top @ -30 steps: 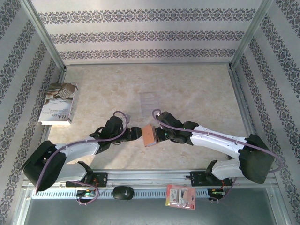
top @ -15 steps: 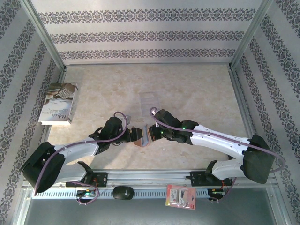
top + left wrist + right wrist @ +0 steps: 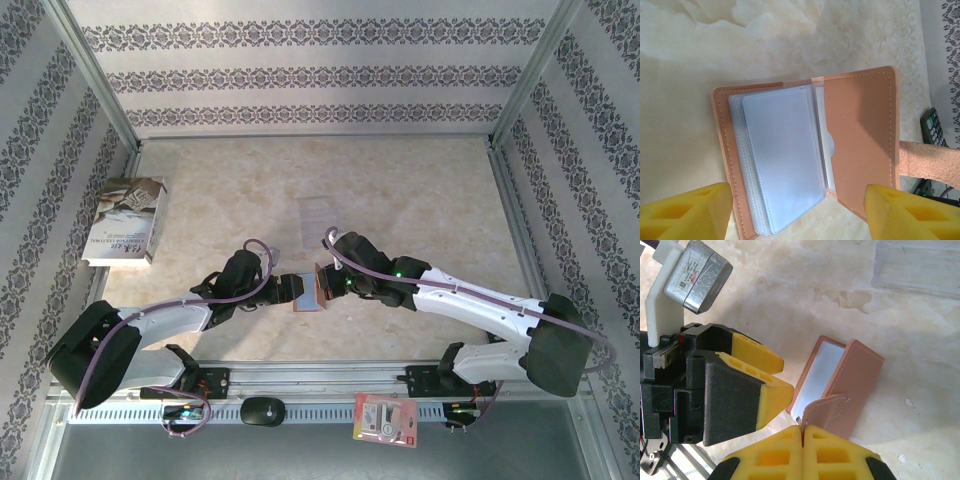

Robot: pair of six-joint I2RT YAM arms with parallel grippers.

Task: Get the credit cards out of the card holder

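Note:
The orange-brown leather card holder is held up between the two arms, just above the table. My right gripper is shut on its leather strap, and the holder hangs open from it. In the left wrist view the open card holder shows a stack of stitched clear pockets with a pale grey-white face. A white credit card edge pokes from the leather pocket. My left gripper stands open, its yellow fingers either side of the holder's near end, touching nothing.
A clear plastic sleeve lies on the table behind the arms. A book leans at the left wall. A red-and-white packet and a black device sit on the front rail. Patterned walls enclose the table.
The right gripper has lifted the card holder a little so that it hangs open, shifting slightly left. The left gripper has barely moved, still open.

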